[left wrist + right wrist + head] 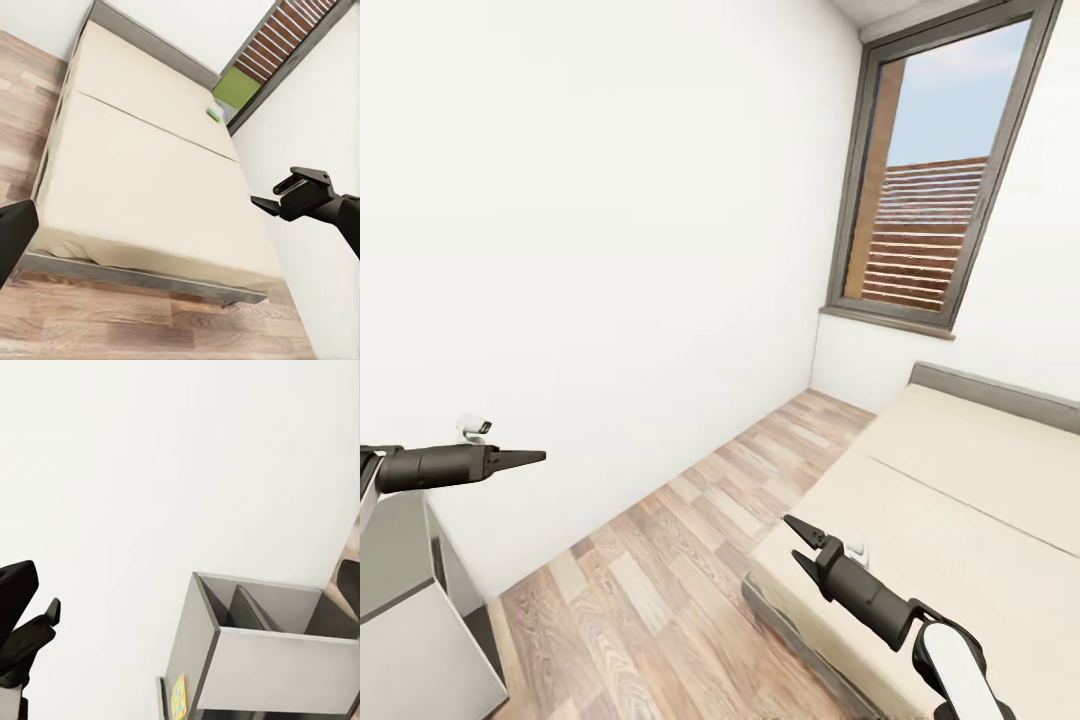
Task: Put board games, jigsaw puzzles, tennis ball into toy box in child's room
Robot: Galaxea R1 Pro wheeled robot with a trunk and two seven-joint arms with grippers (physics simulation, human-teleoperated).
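Observation:
The beige bed (960, 480) lies at the right of the child's room, its grey headboard under the window. A small pale green board game (215, 114) rests flat on the mattress near the headboard. My right gripper (797, 538) hangs open over the bed's near corner, holding nothing. At the far left, my left gripper (532, 458) reaches out over a corner of the white table (410, 620); its fingers sit wide apart in the left wrist view. A colourful sliver, probably a jigsaw puzzle (178, 697), shows edge-on. The toy box and tennis ball are out of view.
A strip of wood-plank floor (660, 580) runs between the table and the bed toward a white wall. A tall grey-framed window (935, 170) stands at the back right. A grey compartmented unit (262, 652) stands against the wall. A small white camera (475, 427) sits on my left gripper.

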